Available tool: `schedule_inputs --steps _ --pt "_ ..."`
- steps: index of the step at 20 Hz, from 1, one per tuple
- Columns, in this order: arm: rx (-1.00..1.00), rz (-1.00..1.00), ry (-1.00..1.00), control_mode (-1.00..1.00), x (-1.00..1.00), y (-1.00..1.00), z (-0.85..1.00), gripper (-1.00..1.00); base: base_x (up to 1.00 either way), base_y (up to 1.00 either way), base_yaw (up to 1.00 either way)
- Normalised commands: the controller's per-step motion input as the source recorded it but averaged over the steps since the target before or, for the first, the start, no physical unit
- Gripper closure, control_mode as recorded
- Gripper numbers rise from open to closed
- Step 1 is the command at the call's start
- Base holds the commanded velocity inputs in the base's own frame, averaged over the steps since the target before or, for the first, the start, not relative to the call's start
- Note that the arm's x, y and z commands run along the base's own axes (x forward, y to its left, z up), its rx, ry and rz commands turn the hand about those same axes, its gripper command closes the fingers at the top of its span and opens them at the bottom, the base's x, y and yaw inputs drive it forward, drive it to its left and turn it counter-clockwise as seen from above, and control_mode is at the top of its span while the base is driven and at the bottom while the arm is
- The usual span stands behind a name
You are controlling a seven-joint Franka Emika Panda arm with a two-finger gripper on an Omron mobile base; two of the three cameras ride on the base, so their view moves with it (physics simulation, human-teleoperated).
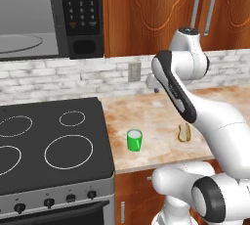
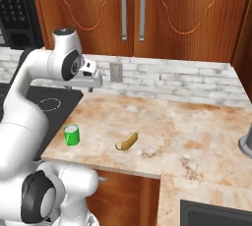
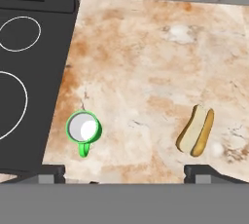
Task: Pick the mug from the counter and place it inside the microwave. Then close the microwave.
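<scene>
Even, bright rendered light on my feeds.
I see no glare or harsh shadow; the counter (image 3: pixel 146 72) looks soft, slightly blurred toward 12 o'clock.

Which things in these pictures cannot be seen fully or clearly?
- microwave: cut off by the top and left edges of the left base view; its door is only partly in view.
- mug: handle not clearly visible in the left base view.
- grey object: cut off by the right edge, right base view.
</scene>
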Motion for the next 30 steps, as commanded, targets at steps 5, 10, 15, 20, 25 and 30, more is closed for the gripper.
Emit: schedule_inputs --steps 5,10,15,20,25,30 --pt "0.00 0.00 0.00 -1.00 -0.05 0.54 0.00 -1.00 0.00 0.00 0.00" --pt "0.00 -0.05 0.00 -1.00 -0.37 0.57 -0.12 -1.00 0.00 0.00 0.00" --pt "0.00 -0.09 0.00 -1.00 -0.49 0.36 -0.35 -1.00 0.00 0.00 0.00" --pt "0.00 -0.10 0.00 -1.00 -0.34 0.15 -0.57 -1.00 0.00 0.00 0.00" --pt "0.00 -0.11 0.00 -1.00 -0.06 -0.02 -0.30 -1.00 0.00 0.00 0.00" --pt "0.03 -0.14 0.01 -1.00 0.00 -0.31 -0.15 -1.00 0.00 0.00 0.00"
